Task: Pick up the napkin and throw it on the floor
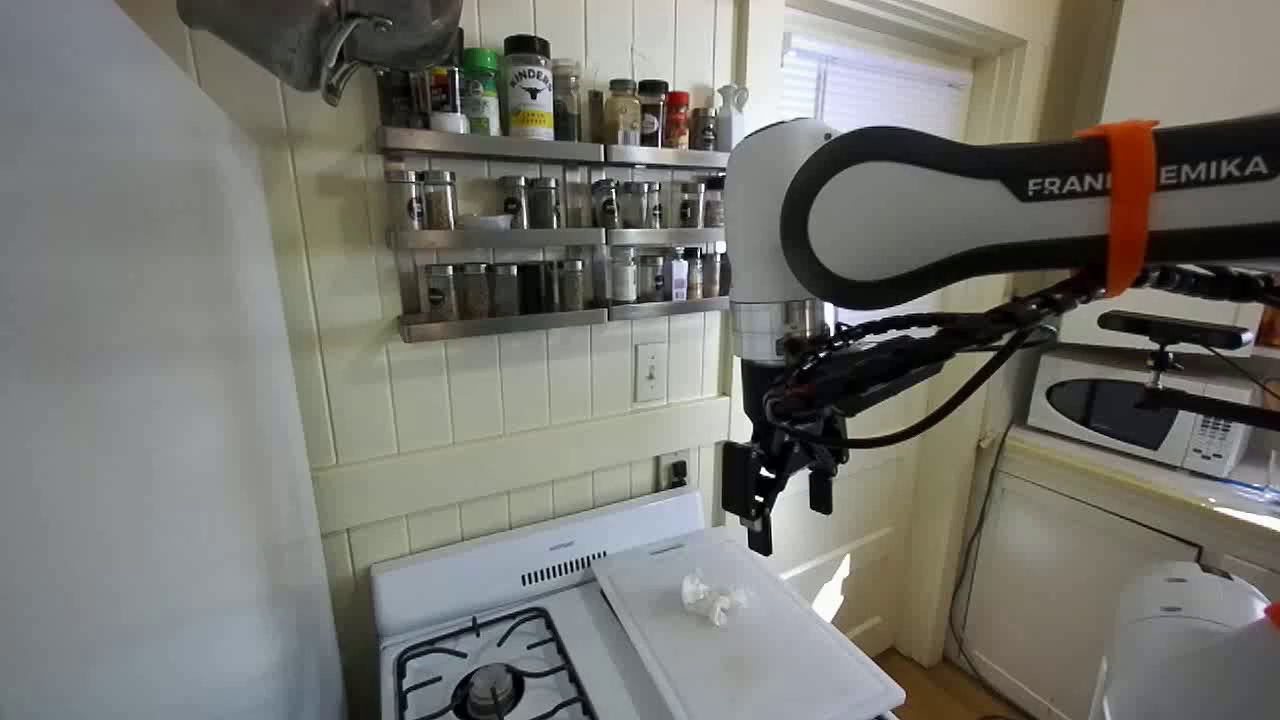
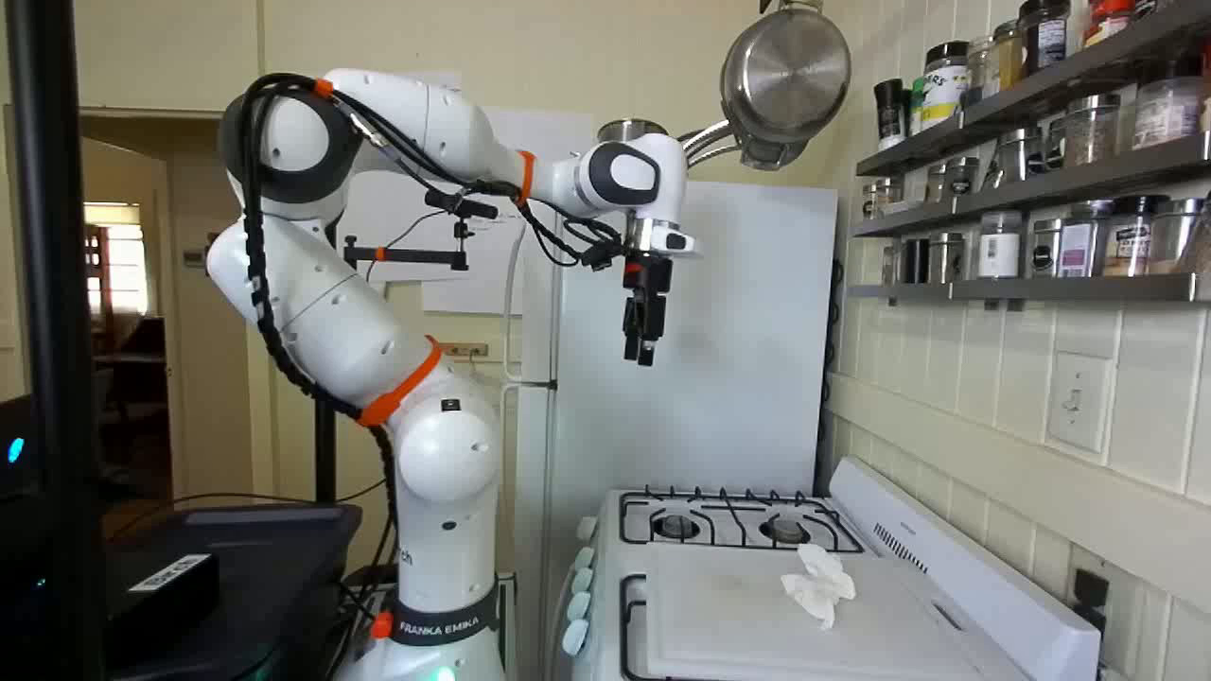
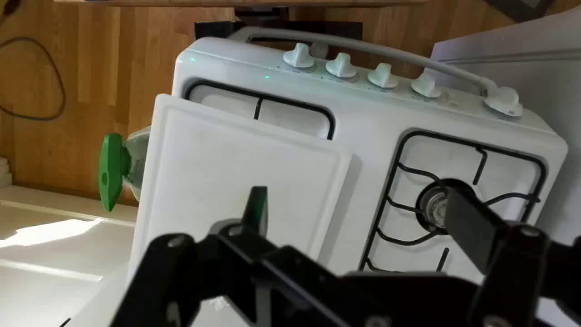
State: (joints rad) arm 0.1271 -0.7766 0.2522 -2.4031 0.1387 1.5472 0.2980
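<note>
High above the white stove surface (image 3: 372,136) hung the black two-fingered pincer (image 3: 356,202), and its fingers (image 3: 467,222) stood wide apart, tips pointing down! Above it arched the jointed white robot arm with bright orange bands (image 2: 331,322), its wrist pointing straight down to the pincer. And there, well below and well apart from those fingers, lay the small crumpled white paper napkin (image 2: 819,586), plain to see in both exterior views. It sat loosely folded on the large flat white rectangular board (image 1: 770,665), on the half nearer the stove's slanting white back panel (image 1: 455,590), one fold sticking up! That board lay across part of a black wire burner grate (image 3: 258,106), while a row of white control knobs (image 3: 341,66) ran along the stove's front. Past the board's rim, the wrist view caught the brown wood-plank floor (image 3: 109,63), and just beyond that rim showed a bright green handle-like piece (image 3: 110,170), its pale lower part partly hidden by the board. Up on the cream panelled wall (image 1: 480,380), glass spice jars (image 1: 505,290) crowded three tiers of grey metal shelves (image 1: 500,238).
</note>
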